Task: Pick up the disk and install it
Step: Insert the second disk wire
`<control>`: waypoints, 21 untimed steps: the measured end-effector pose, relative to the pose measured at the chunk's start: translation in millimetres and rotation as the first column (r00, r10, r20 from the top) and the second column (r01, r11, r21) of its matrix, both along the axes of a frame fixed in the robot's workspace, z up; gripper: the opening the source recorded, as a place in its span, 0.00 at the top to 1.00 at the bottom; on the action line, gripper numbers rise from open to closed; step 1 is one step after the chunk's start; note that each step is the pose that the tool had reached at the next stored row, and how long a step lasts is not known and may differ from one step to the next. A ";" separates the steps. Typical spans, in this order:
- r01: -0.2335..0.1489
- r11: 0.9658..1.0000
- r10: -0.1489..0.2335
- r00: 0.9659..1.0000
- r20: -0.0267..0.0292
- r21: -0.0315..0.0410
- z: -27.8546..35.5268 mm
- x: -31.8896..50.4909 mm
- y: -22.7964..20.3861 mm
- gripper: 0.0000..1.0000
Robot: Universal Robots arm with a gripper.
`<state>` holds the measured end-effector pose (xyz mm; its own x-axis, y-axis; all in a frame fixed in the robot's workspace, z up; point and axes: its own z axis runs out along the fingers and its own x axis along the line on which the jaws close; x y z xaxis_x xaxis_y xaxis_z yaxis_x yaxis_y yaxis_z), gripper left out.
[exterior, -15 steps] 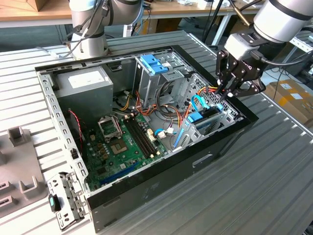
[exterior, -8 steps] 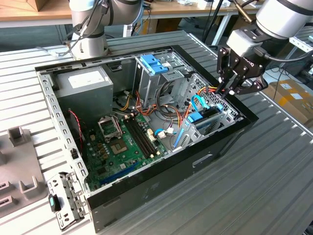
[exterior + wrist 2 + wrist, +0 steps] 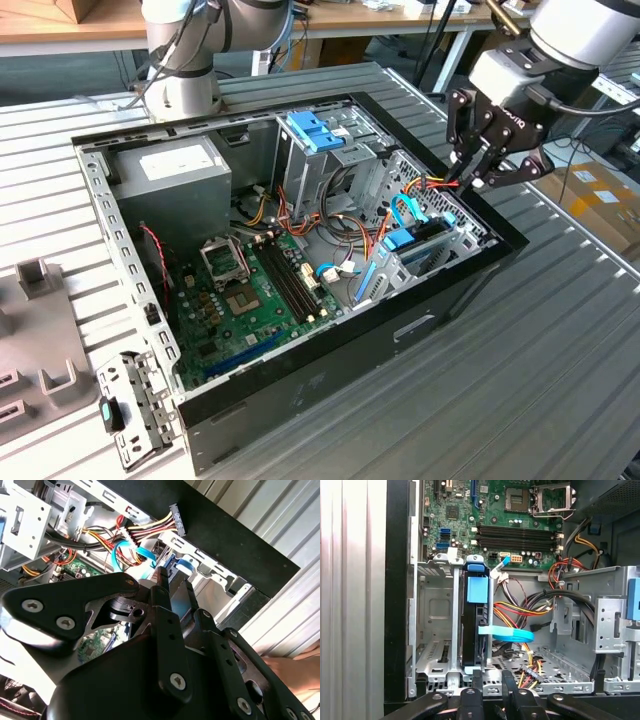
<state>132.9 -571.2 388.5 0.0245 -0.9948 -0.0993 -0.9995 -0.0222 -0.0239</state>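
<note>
Currently, labelled facts:
Disk (image 3: pixel 475 625): seated on edge in the drive cage (image 3: pixel 435 630) of the computer case (image 3: pixel 330 370), long axis running along the slot, blue rail end facing outward.
Pincer (image 3: pixel 478 172): poised above the cage, fingers closed, nothing gripped.

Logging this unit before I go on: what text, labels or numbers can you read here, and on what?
No text can be quoted.
White sticker on the grey box: print too small.
Motherboard: markings too small.
Claw: lettering on its body blurred.
Disk, edge-on in its bay: no label face shows.
</note>
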 end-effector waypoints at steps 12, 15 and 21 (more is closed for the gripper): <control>-0.012 1.000 0.012 1.000 0.000 0.000 6.4 0.8 0.1 0.71; -0.013 1.000 0.013 1.000 0.000 0.000 6.2 3.8 0.6 0.71; -0.032 0.999 0.032 0.999 0.000 0.003 5.6 20.8 3.6 0.71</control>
